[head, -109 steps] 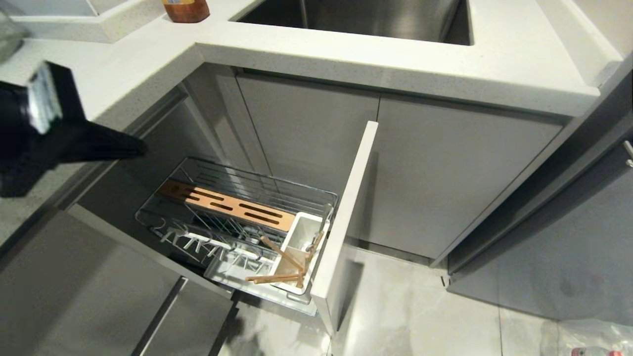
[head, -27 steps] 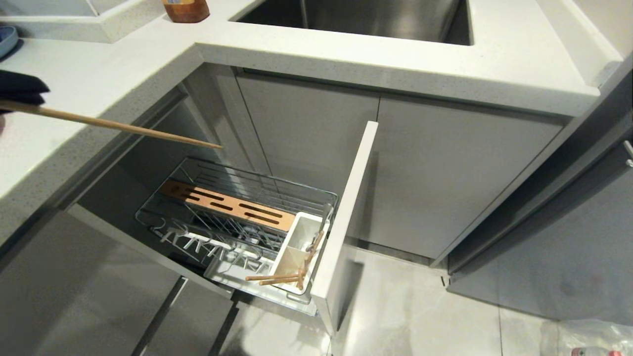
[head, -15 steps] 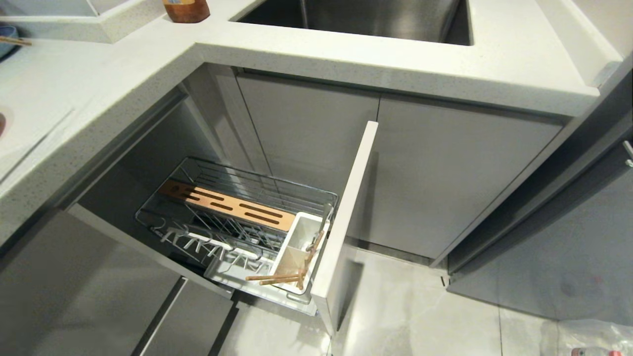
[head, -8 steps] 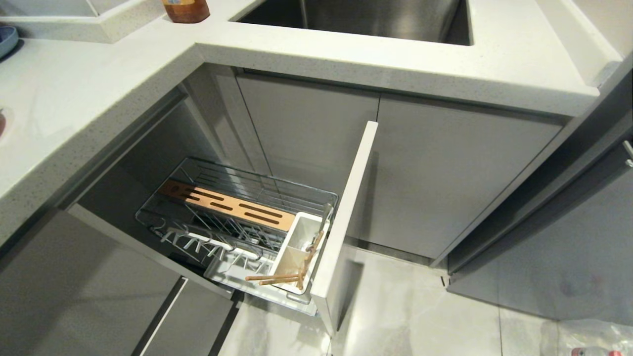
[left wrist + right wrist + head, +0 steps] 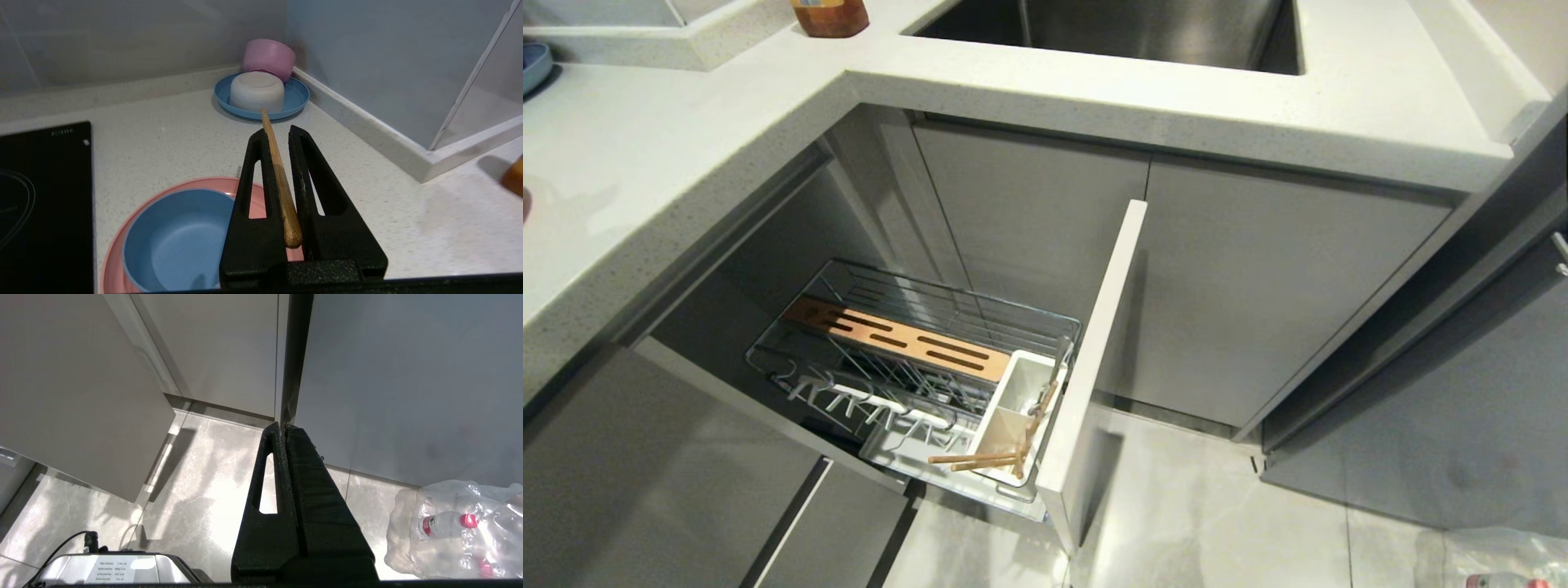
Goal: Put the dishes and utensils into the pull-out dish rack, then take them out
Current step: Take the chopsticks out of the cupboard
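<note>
Left gripper [image 5: 279,134] pinched one chopstick [image 5: 279,179] over the counter [image 5: 163,139] above the blue bowl [image 5: 175,241] on the pink plate [image 5: 196,185]; best lowered flat beside them before letting go, right gripper [image 5: 284,428] pressed together, idle.

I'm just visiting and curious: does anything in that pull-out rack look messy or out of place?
Yes. In the white utensil caddy of the pull-out dish rack, the wooden sticks lie crosswise over the rim instead of standing upright, with ends poking out past the edge. Nothing looks spilled or broken.
</note>
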Tool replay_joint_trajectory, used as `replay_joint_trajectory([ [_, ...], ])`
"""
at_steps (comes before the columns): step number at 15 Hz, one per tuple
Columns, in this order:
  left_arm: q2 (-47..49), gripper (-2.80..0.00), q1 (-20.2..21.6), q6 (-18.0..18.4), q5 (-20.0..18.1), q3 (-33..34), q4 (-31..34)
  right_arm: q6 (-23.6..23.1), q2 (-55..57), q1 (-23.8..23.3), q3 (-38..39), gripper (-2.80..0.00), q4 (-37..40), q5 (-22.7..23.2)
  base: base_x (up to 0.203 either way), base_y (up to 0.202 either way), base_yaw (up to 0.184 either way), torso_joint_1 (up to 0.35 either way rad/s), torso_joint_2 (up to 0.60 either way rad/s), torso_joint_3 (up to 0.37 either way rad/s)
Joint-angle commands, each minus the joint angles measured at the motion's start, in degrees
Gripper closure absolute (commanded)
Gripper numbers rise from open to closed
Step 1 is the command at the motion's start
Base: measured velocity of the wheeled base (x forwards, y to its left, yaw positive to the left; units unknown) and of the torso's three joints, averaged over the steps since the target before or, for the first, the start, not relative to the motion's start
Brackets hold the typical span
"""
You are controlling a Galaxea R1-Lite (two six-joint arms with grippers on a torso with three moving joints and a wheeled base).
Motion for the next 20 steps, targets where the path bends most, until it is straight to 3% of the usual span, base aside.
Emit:
replay_joint_trajectory([
  [1,0.6,0.00,0.2,2.8,0.2,5.3,-7.6,0.0,0.1,0.0,0.0,0.00,0.0,0.0,0.000,0.000,0.000,0.000,0.00,0.000],
  [3,0.7,0.00,0.2,5.3,0.0,10.9,-13.7,0.1,0.1,0.0,0.0,0.00,0.0,0.0,0.000,0.000,0.000,0.000,0.00,0.000],
  [8,0.5,0.00,0.4,6.8,-0.2,18.2,-22.8,0.0,0.1,0.0,0.0,0.00,0.0,0.0,0.000,0.000,0.000,0.000,0.00,0.000],
  [12,0.0,0.00,0.3,8.4,-1.7,27.7,-33.4,0.0,0.1,0.0,0.0,0.00,0.0,0.0,0.000,0.000,0.000,0.000,0.00,0.000],
  [20,-0.9,0.00,0.3,9.1,-5.2,37.8,-45.3,0.0,0.1,0.0,0.0,0.00,0.0,0.0,0.000,0.000,0.000,0.000,0.00,0.000],
])
